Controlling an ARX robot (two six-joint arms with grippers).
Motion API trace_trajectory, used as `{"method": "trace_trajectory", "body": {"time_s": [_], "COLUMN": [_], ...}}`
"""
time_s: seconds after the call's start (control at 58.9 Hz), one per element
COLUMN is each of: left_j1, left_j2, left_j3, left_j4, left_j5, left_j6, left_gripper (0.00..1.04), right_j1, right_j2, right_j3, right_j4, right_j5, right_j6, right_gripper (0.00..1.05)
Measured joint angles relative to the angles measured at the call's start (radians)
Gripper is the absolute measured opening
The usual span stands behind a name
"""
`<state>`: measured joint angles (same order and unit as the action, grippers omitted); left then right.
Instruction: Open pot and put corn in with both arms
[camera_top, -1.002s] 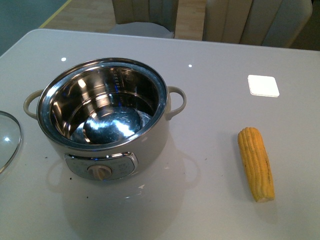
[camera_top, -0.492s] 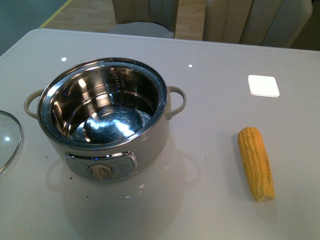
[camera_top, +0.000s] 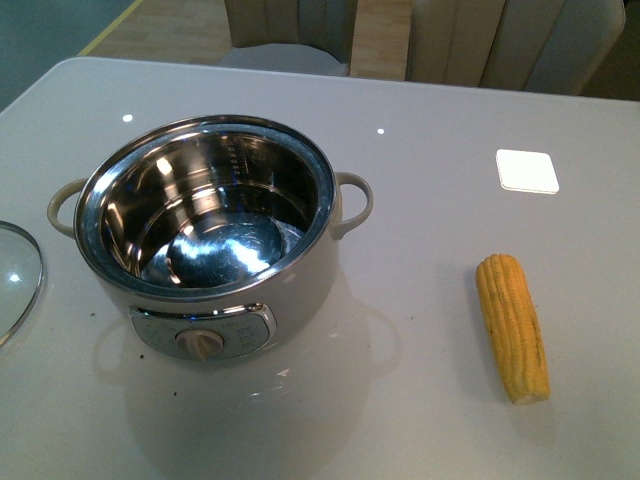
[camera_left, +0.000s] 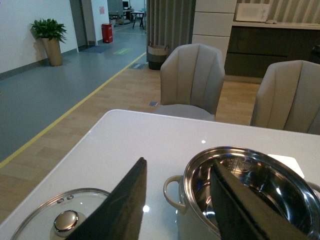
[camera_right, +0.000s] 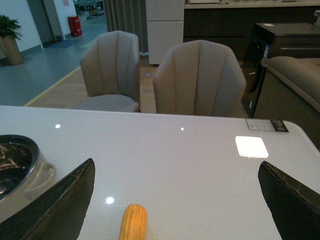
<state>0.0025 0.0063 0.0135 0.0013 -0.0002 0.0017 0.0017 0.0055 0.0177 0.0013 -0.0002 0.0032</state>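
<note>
- The pot (camera_top: 308, 283) stands uncovered on the left half of the white table (camera_top: 430, 110), its shiny steel inside bare, its dial knob (camera_top: 203, 344) facing the robot.
- A glass lid (camera_top: 14, 283) lies flat on the table to the left of the pot, apart from it and cut off by the picture's edge.
- The corn (camera_top: 512, 327) lies on the table well to the right of the pot, lengthwise away from the robot, a darker streak along its right side.
- The left claw (camera_left: 178, 165) hangs above the table with its fingers spread and nothing between them; the lid and pot lie below it.
- The right claw (camera_right: 176, 165) is spread wide and holds nothing, with the corn below, between its fingers.
- A white square patch (camera_top: 527, 170) shows on the table beyond the corn.
</note>
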Motion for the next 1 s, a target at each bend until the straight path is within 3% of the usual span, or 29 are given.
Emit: {"method": "trace_trajectory", "body": {"time_s": [0.272, 0.34, 0.391, 0.475, 0.577, 0.764, 1.002], "left_j1": [0.000, 0.000, 0.000, 0.000, 0.000, 0.000, 0.000], "left_j2": [0.000, 0.000, 0.000, 0.000, 0.000, 0.000, 0.000], "left_j3": [0.000, 0.000, 0.000, 0.000, 0.000, 0.000, 0.000], "left_j4": [0.000, 0.000, 0.000, 0.000, 0.000, 0.000, 0.000], "left_j5": [0.000, 0.000, 0.002, 0.000, 0.000, 0.000, 0.000], "left_j6": [0.001, 0.000, 0.000, 0.000, 0.000, 0.000, 0.000], "left_gripper": [1.00, 0.97, 0.98, 0.98, 0.98, 0.98, 0.98], "right_j1": [-0.003, -0.037, -0.037, -0.008, 0.059, 0.217, 0.247], "right_j2": [0.007, 0.164, 0.325, 0.470, 0.614, 1.056, 1.562], "right_j3": [0.003, 0.116, 0.191, 0.206, 0.201, 0.212, 0.342], "right_j4": [-0.009, -0.279, -0.441, -0.491, -0.373, 0.055, 0.337], "right_j5": [-0.011, -0.164, -0.217, -0.215, -0.167, -0.029, 0.021], "right_j6": [0.003, 0.082, 0.148, 0.204, 0.247, 0.225, 0.141], "right_gripper": [0.96, 0.96, 0.96, 0.96, 0.96, 0.96, 0.96]}}
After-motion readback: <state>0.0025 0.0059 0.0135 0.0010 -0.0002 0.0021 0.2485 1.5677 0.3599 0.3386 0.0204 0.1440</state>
